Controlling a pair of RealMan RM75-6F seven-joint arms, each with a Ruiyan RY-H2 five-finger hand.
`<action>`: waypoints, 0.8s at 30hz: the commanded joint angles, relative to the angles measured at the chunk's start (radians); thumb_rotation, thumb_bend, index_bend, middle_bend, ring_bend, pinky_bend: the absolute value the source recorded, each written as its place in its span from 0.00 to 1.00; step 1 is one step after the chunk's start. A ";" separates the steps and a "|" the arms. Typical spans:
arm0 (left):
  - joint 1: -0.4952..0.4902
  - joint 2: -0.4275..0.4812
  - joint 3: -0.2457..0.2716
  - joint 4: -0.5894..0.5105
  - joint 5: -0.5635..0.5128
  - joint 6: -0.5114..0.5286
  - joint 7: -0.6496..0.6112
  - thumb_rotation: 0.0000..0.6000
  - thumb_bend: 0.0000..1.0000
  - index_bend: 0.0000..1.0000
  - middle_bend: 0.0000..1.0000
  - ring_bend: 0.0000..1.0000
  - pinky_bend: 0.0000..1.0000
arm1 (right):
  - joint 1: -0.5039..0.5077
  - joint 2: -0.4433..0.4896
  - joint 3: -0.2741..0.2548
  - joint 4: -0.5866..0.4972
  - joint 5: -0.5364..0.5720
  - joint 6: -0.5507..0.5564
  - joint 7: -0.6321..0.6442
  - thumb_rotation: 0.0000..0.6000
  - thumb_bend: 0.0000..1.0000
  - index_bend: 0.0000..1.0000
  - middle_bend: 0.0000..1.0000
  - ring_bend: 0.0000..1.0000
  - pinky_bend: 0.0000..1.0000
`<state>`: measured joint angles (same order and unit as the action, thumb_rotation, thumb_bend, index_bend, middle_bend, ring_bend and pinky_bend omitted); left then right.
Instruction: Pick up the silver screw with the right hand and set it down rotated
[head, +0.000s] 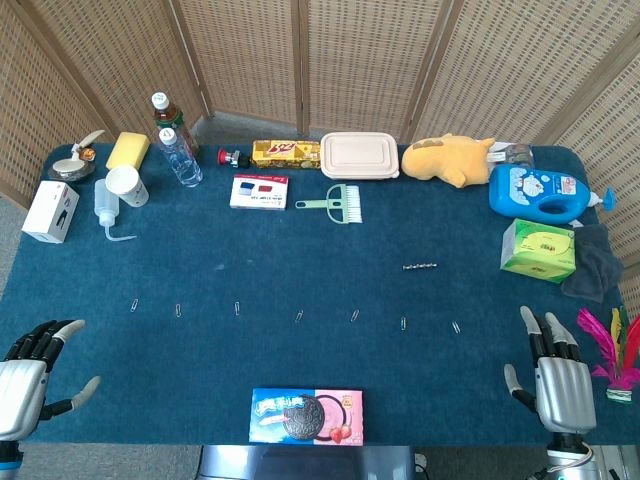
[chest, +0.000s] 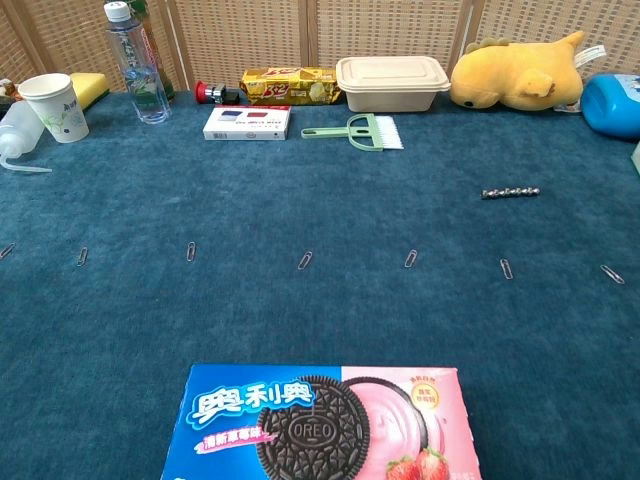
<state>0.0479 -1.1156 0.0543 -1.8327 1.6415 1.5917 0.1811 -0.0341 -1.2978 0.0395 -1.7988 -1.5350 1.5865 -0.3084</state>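
My right hand (head: 562, 385), silver-backed with dark fingers, hovers at the near right edge of the blue felt-covered table (head: 200, 250). Its fingers are spread and pointing away from me, and it holds nothing. The thin silver screw (head: 420, 267) lies well ahead of that hand and off toward my left, flat on the cloth, apart from everything around it. It points roughly side to side across the table. In the chest view the screw (chest: 510, 192) looks like a short, knobbly metal rod with a ridged, beaded outline, bright against the dark cloth; which end is the head I cannot tell.

Between my right hand and the screw runs a row of small wire paper clips (head: 403, 323), the nearest one just to the left of my fingertips. A green tissue box (head: 538, 250) sits ahead of the hand, to the right of the screw, with a blue detergent bottle (head: 540, 192) beyond it. Bright pink and yellow feathers (head: 612, 350) lie just to the right of the hand.

My left hand (head: 30, 375) hovers at the near left edge, fingers apart and holding nothing. A blue and pink Oreo cookie box (head: 306, 415) sits between my two hands.
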 joint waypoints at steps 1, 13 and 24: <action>-0.001 -0.002 0.000 0.001 -0.003 -0.003 -0.001 0.77 0.39 0.17 0.20 0.15 0.19 | 0.002 -0.002 0.001 0.000 0.003 -0.004 -0.001 1.00 0.41 0.00 0.16 0.05 0.15; -0.006 0.004 -0.002 -0.004 0.012 -0.004 -0.011 0.76 0.39 0.17 0.20 0.15 0.19 | 0.019 0.004 0.017 -0.002 -0.017 -0.006 0.086 1.00 0.41 0.00 0.16 0.05 0.15; -0.025 0.013 -0.011 -0.029 0.019 -0.023 0.008 0.76 0.39 0.17 0.20 0.15 0.19 | 0.089 0.040 0.080 0.020 -0.033 -0.048 0.233 1.00 0.41 0.00 0.16 0.08 0.16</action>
<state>0.0233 -1.1031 0.0433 -1.8616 1.6596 1.5688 0.1887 0.0435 -1.2670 0.1088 -1.7765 -1.5632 1.5504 -0.0856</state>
